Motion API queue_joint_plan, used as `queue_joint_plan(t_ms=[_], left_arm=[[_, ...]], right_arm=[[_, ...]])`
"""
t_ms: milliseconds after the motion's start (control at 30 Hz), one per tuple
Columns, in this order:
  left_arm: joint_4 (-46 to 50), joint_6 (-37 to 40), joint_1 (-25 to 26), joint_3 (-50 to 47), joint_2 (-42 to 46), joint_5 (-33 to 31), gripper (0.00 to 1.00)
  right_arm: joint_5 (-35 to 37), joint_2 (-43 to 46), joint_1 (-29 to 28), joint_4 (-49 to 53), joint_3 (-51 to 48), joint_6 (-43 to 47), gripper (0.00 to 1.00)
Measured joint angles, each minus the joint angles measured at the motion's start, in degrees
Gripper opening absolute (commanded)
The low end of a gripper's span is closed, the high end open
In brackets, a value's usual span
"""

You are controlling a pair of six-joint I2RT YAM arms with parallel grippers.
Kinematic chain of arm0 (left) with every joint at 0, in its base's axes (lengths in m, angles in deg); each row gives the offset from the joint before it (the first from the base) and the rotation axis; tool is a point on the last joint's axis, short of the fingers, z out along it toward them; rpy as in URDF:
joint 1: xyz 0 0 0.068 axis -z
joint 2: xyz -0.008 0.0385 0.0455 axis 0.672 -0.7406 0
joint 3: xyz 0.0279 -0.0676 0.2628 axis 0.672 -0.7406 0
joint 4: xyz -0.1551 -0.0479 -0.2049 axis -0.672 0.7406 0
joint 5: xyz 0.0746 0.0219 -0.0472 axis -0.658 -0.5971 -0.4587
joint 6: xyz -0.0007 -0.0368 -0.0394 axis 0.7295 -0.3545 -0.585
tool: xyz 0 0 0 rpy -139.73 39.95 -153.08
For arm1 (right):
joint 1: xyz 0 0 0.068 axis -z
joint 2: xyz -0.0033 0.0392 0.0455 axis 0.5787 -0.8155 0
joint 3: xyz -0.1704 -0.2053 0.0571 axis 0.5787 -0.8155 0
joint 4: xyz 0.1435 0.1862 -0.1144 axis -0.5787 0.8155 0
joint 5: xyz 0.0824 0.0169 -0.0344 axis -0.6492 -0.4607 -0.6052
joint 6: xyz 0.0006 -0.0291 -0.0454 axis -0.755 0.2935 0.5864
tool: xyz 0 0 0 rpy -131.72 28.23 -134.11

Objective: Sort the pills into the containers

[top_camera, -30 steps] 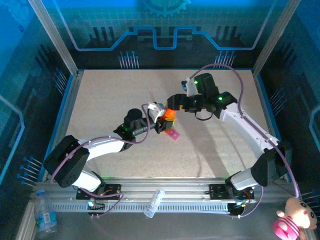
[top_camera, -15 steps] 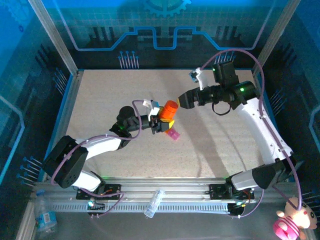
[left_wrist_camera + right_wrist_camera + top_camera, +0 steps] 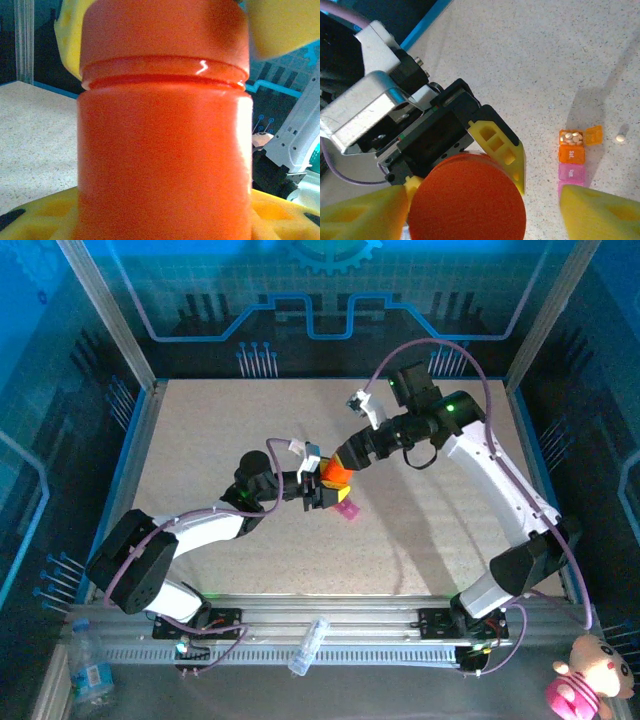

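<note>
Left gripper [image 3: 322, 483] had its jaws clamped on the body of the orange bottle [image 3: 160, 150], held upright above the table [image 3: 420, 530]. Right gripper [image 3: 345, 460] sat over the cap [image 3: 467, 200], jaws wide, straddling it, with one yellow pad [image 3: 365, 215] against the cap and the other apart. The containers [image 3: 571, 160] lay on the table just beside the bottle. The end orange compartment was open with pills [image 3: 571, 136] inside. A loose pill [image 3: 620, 137] lay near it.
</note>
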Motion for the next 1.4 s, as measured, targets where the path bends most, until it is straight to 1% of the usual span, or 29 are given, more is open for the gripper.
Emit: queue_joint_plan(t_ms=[67,100,200,300,367,433,567,633,700,767,833,900,1033,1133,1233,1400], left_arm=[[0.22,-0.13,0.0,0.0,-0.07,-0.02,0.0],[0.46,-0.39,-0.04,0.0,-0.17,-0.04,0.0],[0.63,-0.59,-0.2,0.0,-0.28,-0.07,0.0],[2.1,-0.39,-0.39,-0.02,-0.31,-0.92,0.0],[3.69,0.61,-0.31,-0.17,-0.31,-2.58,0.0],[5.53,2.64,0.28,-0.59,-0.31,-5.73,0.0],[10.47,8.57,2.71,-1.53,-0.31,-14.91,0.0],[12.37,10.8,3.67,-1.92,-0.31,-19.52,0.0],[13.09,12.17,4.02,-2.25,-0.31,-22.73,0.0],[13.07,12.68,4.11,-2.4,-0.31,-24.85,0.0],[12.74,12.79,4.15,-2.4,-0.31,-26.05,0.0],[10.43,12.76,4.48,-2.38,-0.31,-25.97,0.0],[4.61,11.89,4.42,-2.27,-0.28,-23.02,0.0],[2.8,10.56,3.13,-2.27,-0.28,-19.89,0.0],[1.31,8.98,1.92,-2.27,-0.28,-16.33,0.0],[0.48,5.6,1.07,-2.1,-0.28,-9.92,0.0]], right_arm=[[-0.48,-0.28,-0.13,0.26,0.0,0.17,0.5],[-0.72,-0.28,-0.33,0.24,0.0,0.17,0.45],[-0.42,-0.24,-0.33,-0.39,-0.42,-0.72,0.37],[0.39,0.7,-0.33,-3.8,-3.48,-4.17,0.36],[1.55,2.03,-0.39,-7.58,-7.02,-8.13,0.37],[3.65,3.65,-0.76,-12.52,-11.39,-13.97,0.38],[9.03,6.56,-1.97,-22.32,-20.72,-25.94,0.39],[11.28,6.8,-2.51,-25.86,-23.63,-31.04,0.4],[12.96,6.51,-3.06,-28.68,-25.09,-34.47,0.41],[13.84,5.99,-3.28,-30.03,-25.24,-36.2,0.47],[13.97,5.64,-3.3,-30.93,-25.14,-36.92,0.62],[12.81,5.35,-3.28,-30.86,-24.74,-36.74,0.74],[8.2,5.62,-1.57,-28.48,-22.86,-32.15,0.86],[4.39,7.13,1.03,-24.59,-19.87,-25.44,0.88],[2.47,8.52,2.89,-18.95,-14.93,-17.35,0.88],[1.29,9.05,3.08,-12.0,-9.88,-6.54,0.86]])
